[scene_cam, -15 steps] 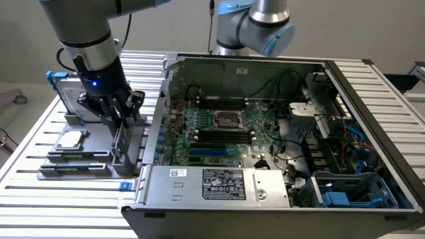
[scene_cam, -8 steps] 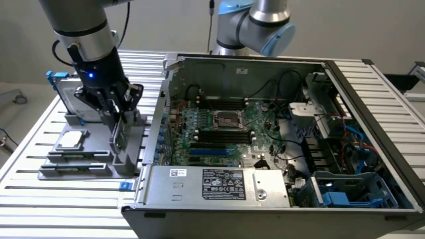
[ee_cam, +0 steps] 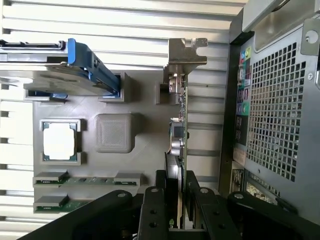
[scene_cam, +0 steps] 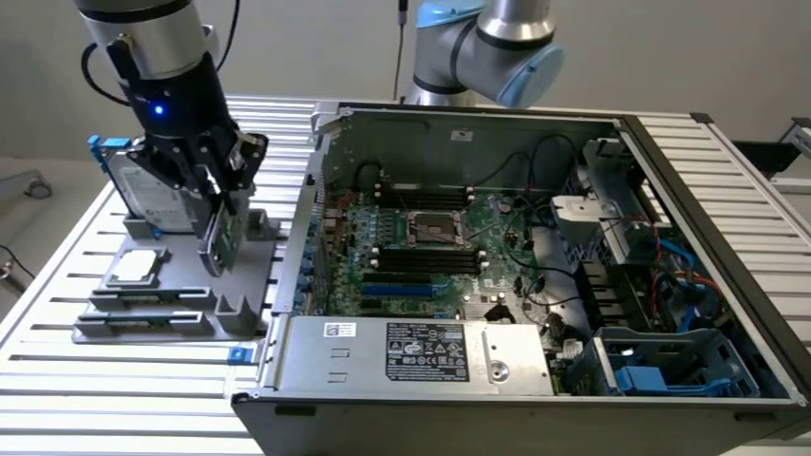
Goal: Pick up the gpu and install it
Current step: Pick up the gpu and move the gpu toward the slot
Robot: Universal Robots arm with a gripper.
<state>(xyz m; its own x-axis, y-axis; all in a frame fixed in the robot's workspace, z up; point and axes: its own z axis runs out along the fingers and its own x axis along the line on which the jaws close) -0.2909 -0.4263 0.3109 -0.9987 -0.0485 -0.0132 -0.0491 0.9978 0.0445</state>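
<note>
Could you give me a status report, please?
End effector shut on green expansion card with black cooler, silver bracket. Card upright above grey holder, lifted. Blue-railed silver hard drive stands alongside, apart.

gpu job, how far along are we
Done: the gpu is lifted out. In hand: the gripper holds the gpu up above the grey holder beside the open case. Left: the gpu is not yet installed in the case.

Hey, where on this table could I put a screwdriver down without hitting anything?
Bare slatted table between the gray holder and the near edge, at the exterior view's left of the case. Crowded: the holder itself, above which the tool grips the gpu.
</note>
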